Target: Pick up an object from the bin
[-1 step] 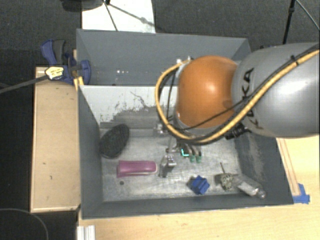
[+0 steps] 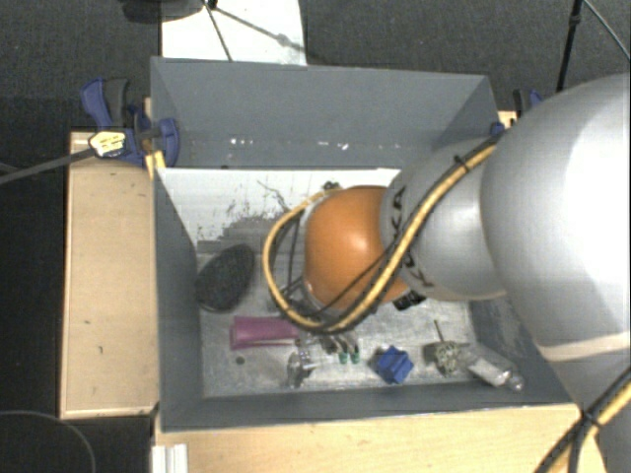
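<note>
View from above the bin (image 2: 177,294): the arm (image 2: 552,225) reaches in from the right, with its orange cover (image 2: 340,244) and looped cables (image 2: 281,264) over the middle. The gripper (image 2: 302,361) is low near the front wall, just beside the right end of a purple bar (image 2: 258,333) lying on the floor. The cover hides it, so I cannot tell whether it is open, closed or holding anything. A dark grey oval pad (image 2: 225,276) lies to the left. A blue piece (image 2: 392,365) and metal parts (image 2: 446,358) lie to the right.
</note>
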Controlling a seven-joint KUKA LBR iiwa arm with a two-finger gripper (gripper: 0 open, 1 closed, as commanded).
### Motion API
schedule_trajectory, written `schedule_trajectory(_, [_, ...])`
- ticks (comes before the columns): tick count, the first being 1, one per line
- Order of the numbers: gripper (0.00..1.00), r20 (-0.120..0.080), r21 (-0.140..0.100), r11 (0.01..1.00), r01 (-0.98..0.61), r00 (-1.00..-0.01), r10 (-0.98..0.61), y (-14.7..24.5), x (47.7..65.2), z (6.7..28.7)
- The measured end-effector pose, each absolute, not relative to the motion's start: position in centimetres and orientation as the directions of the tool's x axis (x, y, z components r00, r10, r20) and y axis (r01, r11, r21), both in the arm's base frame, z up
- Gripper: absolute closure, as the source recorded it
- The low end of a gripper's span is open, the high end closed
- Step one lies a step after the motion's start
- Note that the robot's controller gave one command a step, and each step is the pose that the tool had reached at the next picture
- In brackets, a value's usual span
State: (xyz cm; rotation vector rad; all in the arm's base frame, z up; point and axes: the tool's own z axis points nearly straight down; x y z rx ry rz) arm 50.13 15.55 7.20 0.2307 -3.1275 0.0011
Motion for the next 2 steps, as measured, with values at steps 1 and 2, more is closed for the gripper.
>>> schedule_trajectory(1, [1.00, -0.002, 0.001, 0.990, -0.139, -0.990, -0.139, 15.6, 50.4, 7.6])
schedule_trajectory(2, [1.00, -0.007, -0.001, 0.922, -0.386, -0.922, -0.386, 14.6, 50.9, 21.4])
